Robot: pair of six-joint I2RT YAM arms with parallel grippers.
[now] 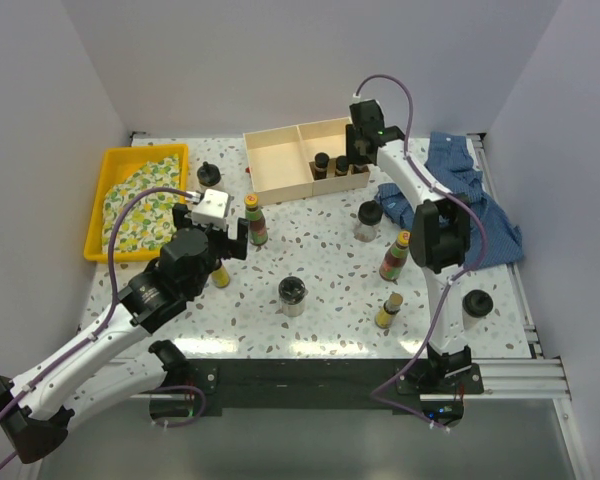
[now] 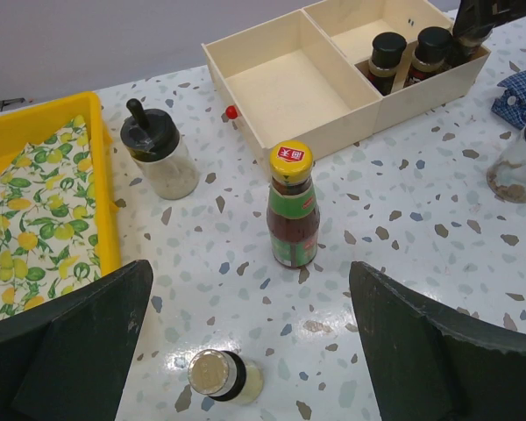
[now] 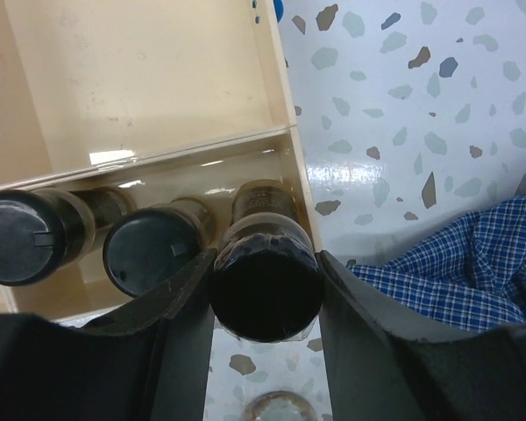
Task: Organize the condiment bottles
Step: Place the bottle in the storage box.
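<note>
Right wrist: dark-capped bottle [image 3: 266, 303] inside right pincer [image 3: 265, 265]

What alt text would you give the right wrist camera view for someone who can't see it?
The right claw grips a dark-capped bottle between its two fingers, at the end of the narrow compartment of a wooden box, beside two more dark-capped bottles. A blue checked cloth lies on the speckled table to the right.
</note>
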